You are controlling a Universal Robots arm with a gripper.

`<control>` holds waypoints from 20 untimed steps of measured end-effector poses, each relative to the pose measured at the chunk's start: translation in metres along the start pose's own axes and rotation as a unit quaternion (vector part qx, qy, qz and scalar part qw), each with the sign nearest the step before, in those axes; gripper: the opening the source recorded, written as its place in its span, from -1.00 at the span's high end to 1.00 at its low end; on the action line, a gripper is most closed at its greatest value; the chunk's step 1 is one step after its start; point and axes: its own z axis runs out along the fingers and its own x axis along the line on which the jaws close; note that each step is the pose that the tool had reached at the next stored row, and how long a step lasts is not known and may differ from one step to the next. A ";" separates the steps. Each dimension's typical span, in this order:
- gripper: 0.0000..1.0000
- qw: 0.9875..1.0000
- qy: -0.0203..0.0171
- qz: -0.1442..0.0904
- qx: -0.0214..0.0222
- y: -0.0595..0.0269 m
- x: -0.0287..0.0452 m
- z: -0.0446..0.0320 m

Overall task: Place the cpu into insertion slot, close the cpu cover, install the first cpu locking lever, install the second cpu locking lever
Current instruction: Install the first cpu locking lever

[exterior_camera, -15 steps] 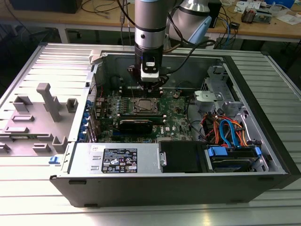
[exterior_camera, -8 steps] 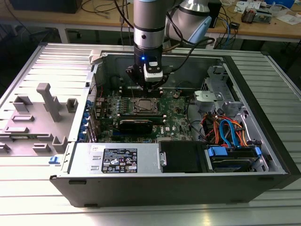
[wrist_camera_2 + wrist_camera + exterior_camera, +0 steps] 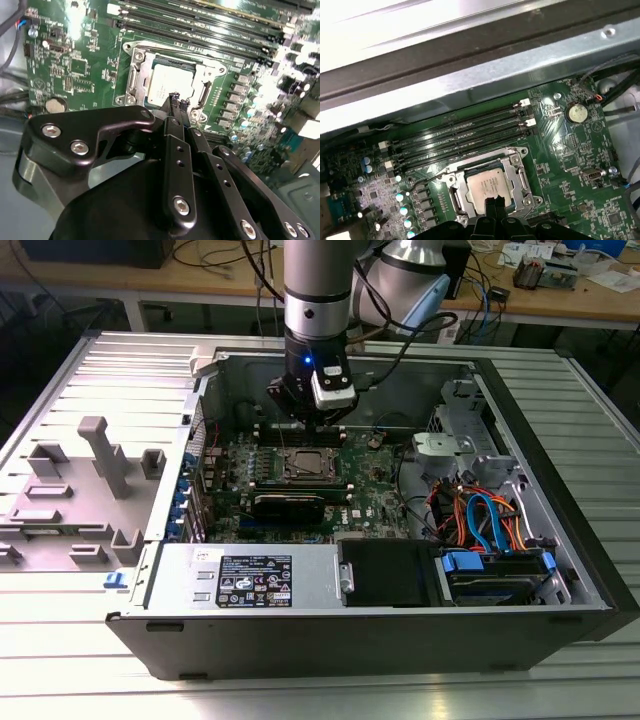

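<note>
In the exterior view, a robot arm reaches down into an open computer case (image 3: 300, 640) lying on its side on a ribbed metal counter (image 3: 300, 695). Its claw (image 3: 318, 430) hangs just above the green motherboard (image 3: 375, 490). The cpu (image 3: 305, 465) sits in the insertion slot (image 3: 288, 478) directly below it. Orange and blue cables (image 3: 480, 515) bunch at the exterior view's right, and grey plastic fixtures (image 3: 100, 455) stand outside the case at the left.

In the second wrist view, the claw (image 3: 176, 100) has its black fingers (image 3: 172, 102) drawn together with nothing between them, the tips over the near edge of the cpu (image 3: 167, 82). The chip lies flat in the insertion slot (image 3: 165, 51), with the silvery cpu cover (image 3: 137, 75) framing it. A coin battery (image 3: 56, 105) lies well apart.

In the first wrist view, the narrow-set claw (image 3: 493, 201) points at the seated cpu (image 3: 487, 186). The cpu cover (image 3: 522, 175) lies around it within the insertion slot (image 3: 520, 151), beside the long memory slots (image 3: 460, 135).
</note>
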 end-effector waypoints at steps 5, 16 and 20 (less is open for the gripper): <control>0.79 0.999 -0.001 -0.051 -0.001 -0.0001 0.0002 -0.0001; 0.79 0.998 0.000 -0.065 -0.010 -0.0099 0.0372 -0.0007; 0.79 0.998 0.000 -0.069 -0.011 -0.0131 0.0485 -0.0008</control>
